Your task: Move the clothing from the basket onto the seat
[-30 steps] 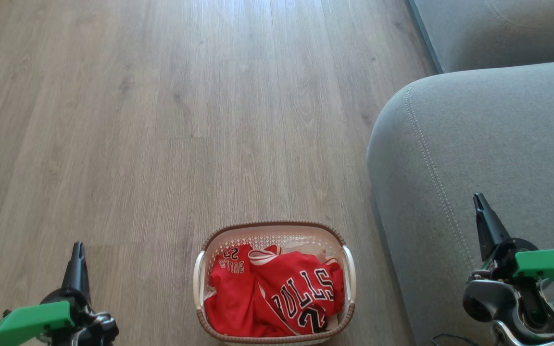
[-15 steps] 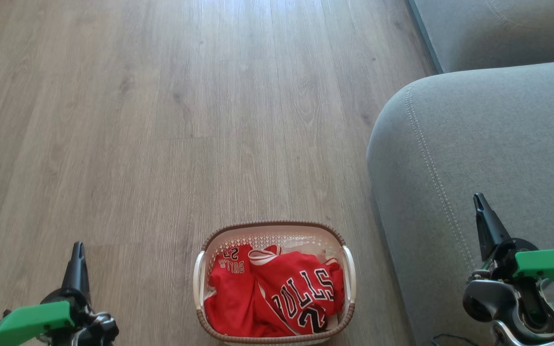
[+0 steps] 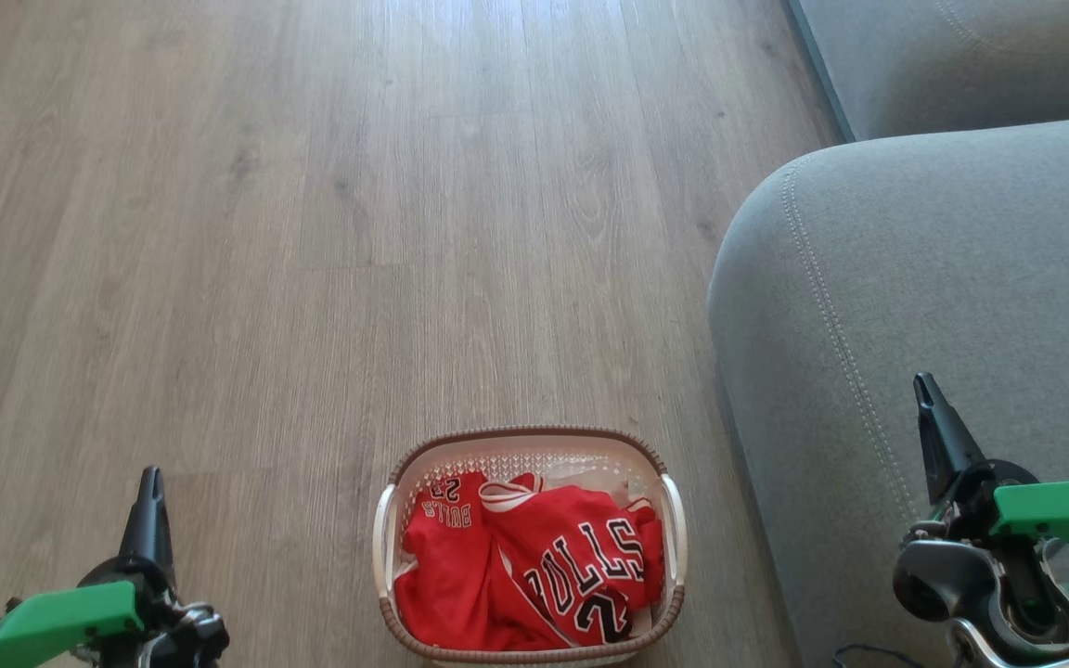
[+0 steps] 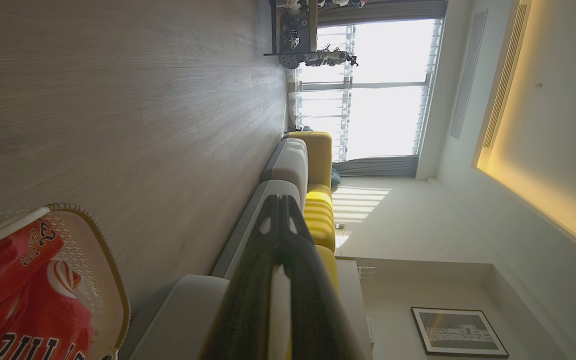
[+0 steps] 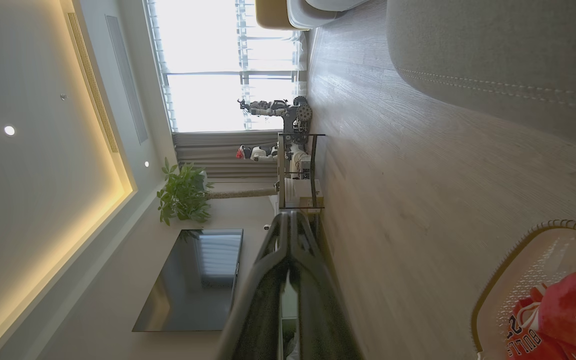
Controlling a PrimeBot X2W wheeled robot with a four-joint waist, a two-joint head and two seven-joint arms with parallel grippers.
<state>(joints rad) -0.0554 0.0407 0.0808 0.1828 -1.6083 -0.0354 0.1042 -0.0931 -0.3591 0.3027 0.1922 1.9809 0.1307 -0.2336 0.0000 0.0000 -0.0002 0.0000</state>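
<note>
The cream basket (image 3: 529,445) with a brown rim stands on the wooden floor at the bottom centre of the head view. Red Bulls clothing (image 3: 534,571) lies crumpled inside it; the basket (image 4: 103,260) and clothing (image 4: 13,295) also show in the left wrist view, and the clothing (image 5: 563,315) in the right wrist view. The grey seat (image 3: 943,278) rises just right of the basket. My left gripper (image 3: 151,478) hovers left of the basket, shut and holding nothing. My right gripper (image 3: 922,385) hangs over the seat's front part, shut and holding nothing.
Wooden floor (image 3: 312,232) stretches ahead and to the left. A second grey cushion (image 3: 961,56) lies at the top right. The wrist views show a window, a yellow sofa part (image 4: 318,200), a wall screen (image 5: 193,280), a plant (image 5: 183,195) and a shelf unit (image 5: 300,170) far off.
</note>
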